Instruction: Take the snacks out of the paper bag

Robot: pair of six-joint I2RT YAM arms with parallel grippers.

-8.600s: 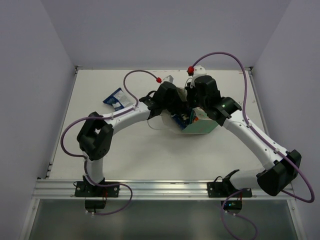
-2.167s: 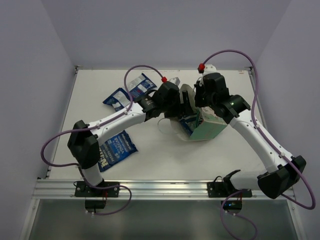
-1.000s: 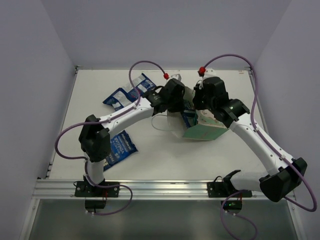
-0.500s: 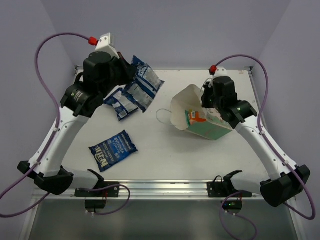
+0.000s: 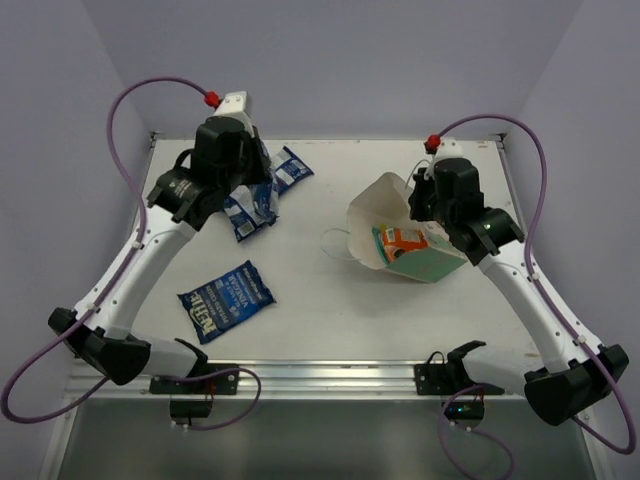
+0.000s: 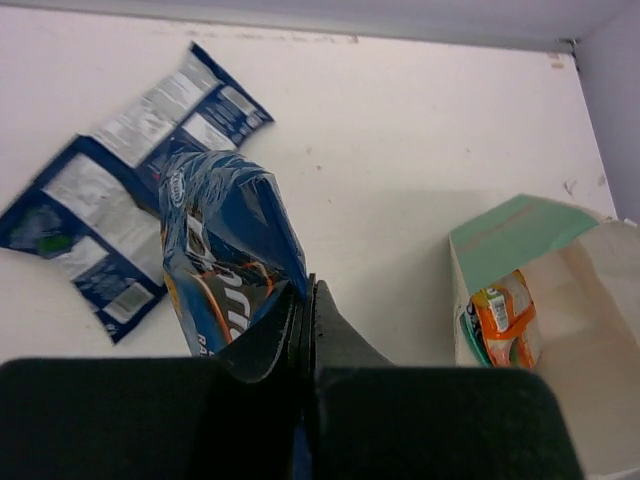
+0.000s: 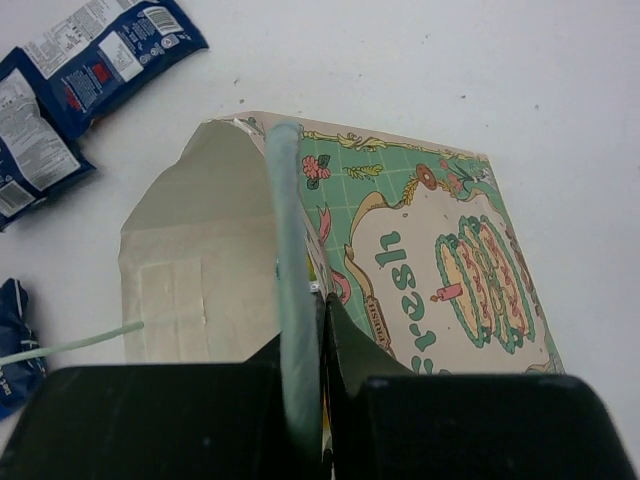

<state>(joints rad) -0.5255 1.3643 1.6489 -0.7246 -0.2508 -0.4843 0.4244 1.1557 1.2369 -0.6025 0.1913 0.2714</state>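
1. Top view. In the last half second the left gripper (image 5: pixel 248 176) has come down from high over the far-left corner. It now hangs above the far packets (image 5: pixel 252 208), well apart from the bag (image 5: pixel 428 262). The bag lies on its side right of centre on the table (image 5: pixel 330 320), with its mouth facing left. The right gripper (image 5: pixel 418 203) grips its upper wall. A near packet (image 5: pixel 225 298) lies alone at front left. We judge three snacks are out and one is in transit. The orange packet (image 5: pixel 403 240) is not yet out.

2. Left wrist. The jaws are clamped on the lower edge of a blue packet (image 6: pixel 225 260), which stands crumpled above them. It is clear of the far packets below. Letting go looks like the next step.

3. Right wrist. The fingers are closed tight on the bag's rim, keeping the mouth open with the printed side up. The handle (image 7: pixel 70 340) trails in front of the mouth and may snag a reach. The right gripper also crowds the top of the opening.
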